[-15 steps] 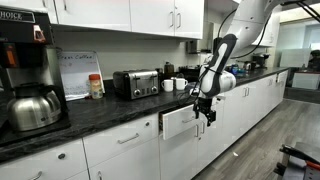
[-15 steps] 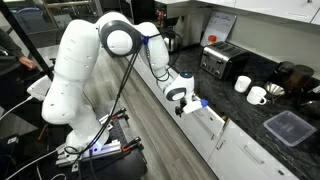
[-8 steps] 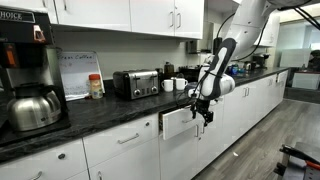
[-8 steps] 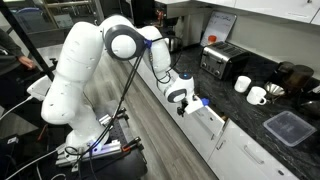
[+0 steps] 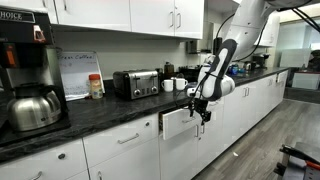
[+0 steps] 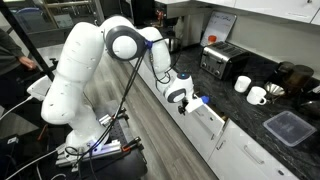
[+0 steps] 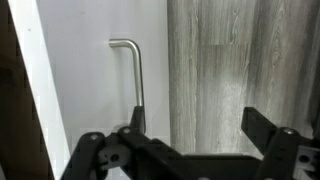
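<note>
A white drawer (image 5: 180,122) under the dark countertop stands pulled partly out; it shows in both exterior views (image 6: 215,122). My gripper (image 5: 204,112) hangs at the drawer's front, by its metal bar handle (image 7: 136,68). In the wrist view the gripper (image 7: 195,120) is open. Its left finger (image 7: 134,118) lies against the lower end of the handle, and its right finger (image 7: 262,125) stands well apart over the wood floor. Nothing is held between them. The white arm (image 6: 120,45) reaches in from the floor side.
On the countertop stand a toaster (image 5: 136,83), a coffee maker with a steel pot (image 5: 30,100), mugs (image 6: 258,95) and a dark lidded container (image 6: 290,127). White cabinets (image 5: 120,145) run below the counter, and a grey wood floor (image 6: 150,130) lies in front.
The gripper has shifted slightly along the drawer front towards the handle. The drawer stays open by the same amount.
</note>
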Controlling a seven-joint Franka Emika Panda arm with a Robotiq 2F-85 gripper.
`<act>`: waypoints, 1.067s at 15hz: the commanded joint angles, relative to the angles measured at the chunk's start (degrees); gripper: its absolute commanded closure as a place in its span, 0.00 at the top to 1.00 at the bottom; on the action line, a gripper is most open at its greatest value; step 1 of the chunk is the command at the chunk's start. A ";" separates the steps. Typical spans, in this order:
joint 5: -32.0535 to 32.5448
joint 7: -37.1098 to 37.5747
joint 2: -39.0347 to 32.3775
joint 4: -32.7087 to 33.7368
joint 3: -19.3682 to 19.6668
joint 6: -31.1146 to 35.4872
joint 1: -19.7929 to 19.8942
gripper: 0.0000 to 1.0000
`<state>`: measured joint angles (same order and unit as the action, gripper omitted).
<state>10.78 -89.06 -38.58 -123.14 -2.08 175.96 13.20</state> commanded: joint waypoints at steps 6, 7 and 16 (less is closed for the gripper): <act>2.32 2.41 0.00 -0.14 -0.29 -0.13 0.49 1.00; 2.32 2.41 0.00 -0.14 -0.29 -0.13 0.49 1.00; 3.26 2.02 0.01 -0.99 -0.02 3.02 0.39 1.00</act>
<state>11.41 -88.33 -38.57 -123.34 -2.08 175.98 13.19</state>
